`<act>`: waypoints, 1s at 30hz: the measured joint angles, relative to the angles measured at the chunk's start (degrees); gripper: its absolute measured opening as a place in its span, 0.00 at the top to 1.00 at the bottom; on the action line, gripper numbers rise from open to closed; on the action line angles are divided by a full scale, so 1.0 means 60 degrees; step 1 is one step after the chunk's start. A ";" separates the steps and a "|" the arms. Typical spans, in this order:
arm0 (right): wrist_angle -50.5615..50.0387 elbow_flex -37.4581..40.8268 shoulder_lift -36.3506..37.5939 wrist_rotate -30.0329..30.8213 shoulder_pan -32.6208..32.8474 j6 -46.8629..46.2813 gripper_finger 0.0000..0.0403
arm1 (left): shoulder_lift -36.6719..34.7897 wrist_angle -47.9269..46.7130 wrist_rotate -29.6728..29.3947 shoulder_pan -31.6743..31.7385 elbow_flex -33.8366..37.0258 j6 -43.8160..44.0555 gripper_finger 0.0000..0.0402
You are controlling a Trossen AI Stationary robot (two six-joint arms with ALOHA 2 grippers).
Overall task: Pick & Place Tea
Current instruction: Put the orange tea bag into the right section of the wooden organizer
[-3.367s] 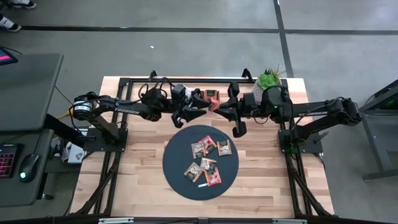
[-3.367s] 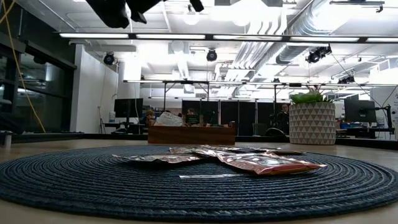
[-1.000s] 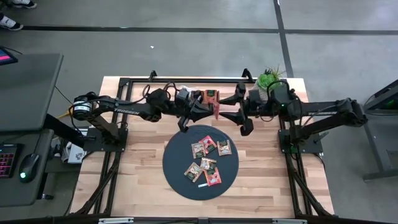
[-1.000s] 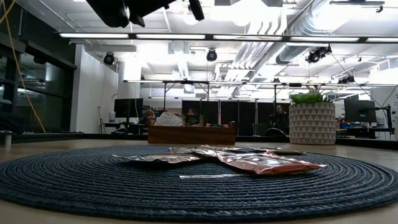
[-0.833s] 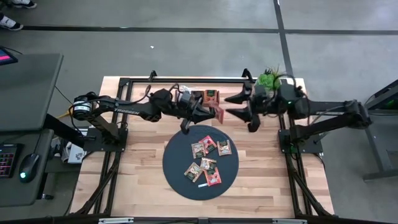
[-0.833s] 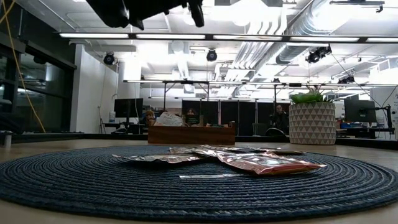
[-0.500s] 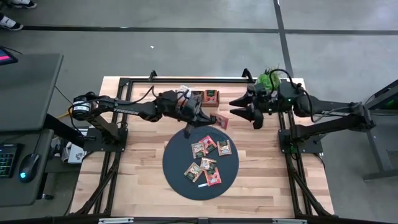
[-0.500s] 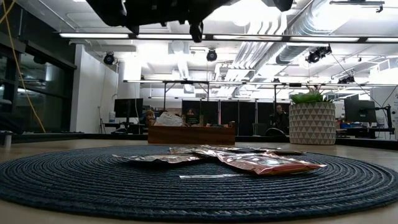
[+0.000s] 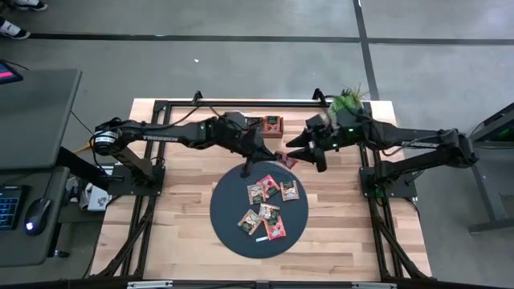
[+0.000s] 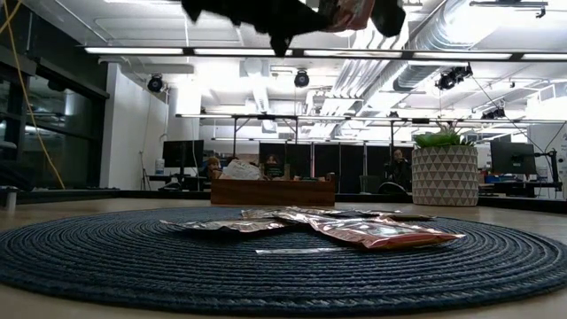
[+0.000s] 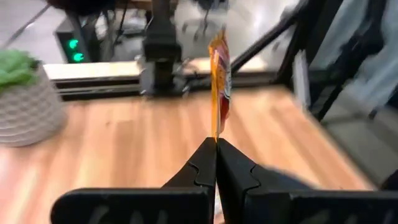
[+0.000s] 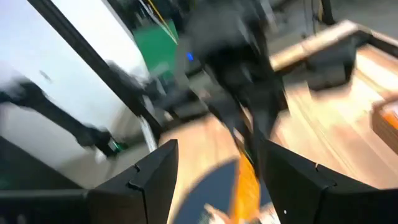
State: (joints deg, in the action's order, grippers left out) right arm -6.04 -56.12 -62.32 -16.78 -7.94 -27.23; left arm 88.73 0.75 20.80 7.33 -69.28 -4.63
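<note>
Orange tea sachet [image 11: 220, 84] clamped edge-on in left tool [image 11: 216, 163], raised over far rim of dark round mat [image 9: 225, 205]. Other sachets [image 9: 269, 206] flat on mat. Right tool [image 9: 303, 149] spread open, just beside, above counter [image 9: 181, 217].

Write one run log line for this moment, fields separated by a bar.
left gripper: shut on sachet, above mat edge | right gripper: open, beside it | six sachets on mat

We see the left tool [image 11: 216, 149] pinched closed on the lower edge of an orange tea sachet [image 11: 220, 87], held edge-on and upright above the wooden worktop [image 11: 124, 143]. A patterned planter [image 11: 28, 109] stands on it.
</note>
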 joint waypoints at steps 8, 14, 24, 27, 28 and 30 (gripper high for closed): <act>-0.3206 -0.2066 -0.1103 0.0829 0.0000 0.1826 0.46 | 0.0276 -0.4586 -0.1536 -0.0174 -0.2347 -0.2275 1.00; -0.4611 -0.3290 -0.2011 0.1155 0.0108 0.2428 0.46 | 0.0276 -0.5068 -0.2214 -0.0182 -0.2571 -0.2370 1.00; -0.5286 -0.4158 -0.3492 0.1326 0.0543 0.2925 0.46 | 0.0248 -0.5657 -0.2424 -0.0182 -0.2717 -0.2512 1.00; -0.5224 -0.4160 -0.3572 0.1518 0.0534 0.2903 0.46 | 0.0251 -0.5758 -0.2422 -0.0182 -0.2717 -0.2512 1.00; -0.5213 -0.4160 -0.3570 0.1720 0.0537 0.2900 0.46 | 0.0251 -0.5760 -0.2425 -0.0182 -0.2717 -0.2512 1.00; -0.5159 -0.4160 -0.3524 0.2054 0.0539 0.2897 0.47 | 0.0251 -0.5825 -0.2422 -0.0182 -0.2717 -0.2522 1.00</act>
State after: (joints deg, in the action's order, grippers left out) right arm -36.99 -81.08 -83.46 -4.45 -4.71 -9.85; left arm 90.24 -34.20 6.26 6.24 -85.58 -19.76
